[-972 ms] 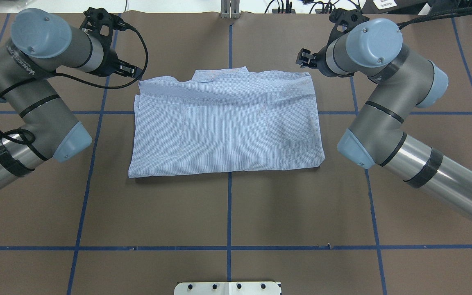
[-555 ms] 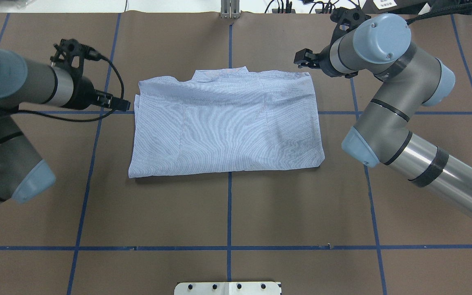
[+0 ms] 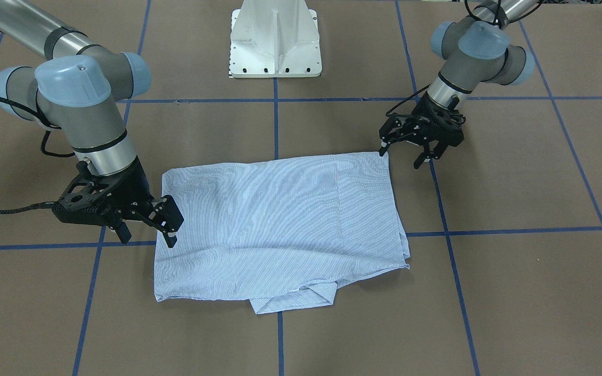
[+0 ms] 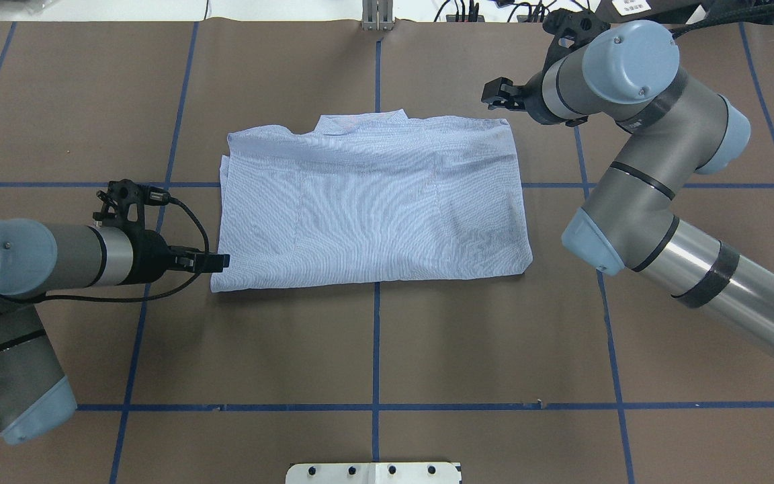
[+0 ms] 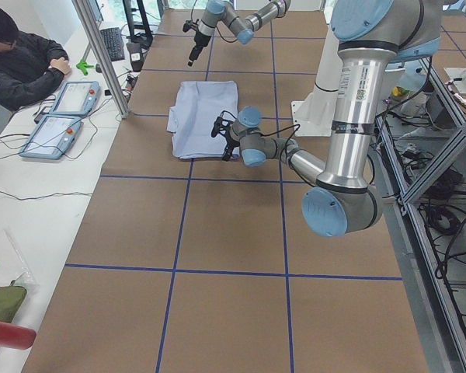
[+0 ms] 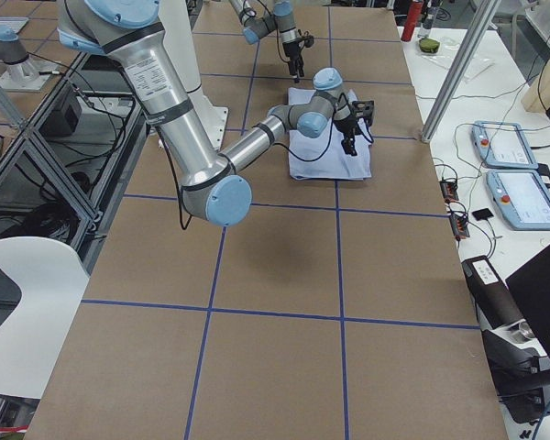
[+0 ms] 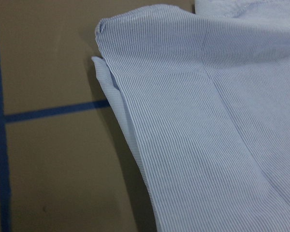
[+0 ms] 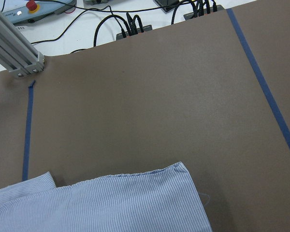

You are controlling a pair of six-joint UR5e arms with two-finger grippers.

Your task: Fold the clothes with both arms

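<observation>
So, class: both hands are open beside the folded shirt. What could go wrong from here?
The left hand is by a corner of the shirt whose side edge is layered; it may pinch only some layers. The right hand hovers near the diagonally opposite corner, so lifting together could skew the fold.

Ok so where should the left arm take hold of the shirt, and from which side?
The near-left corner of the shirt, I'd say, coming in from its left, outside edge. It lies flat on the table with folded layers stacked along that edge, so low fingers could pinch them all together. The left gripper is open just beside that corner.
</observation>
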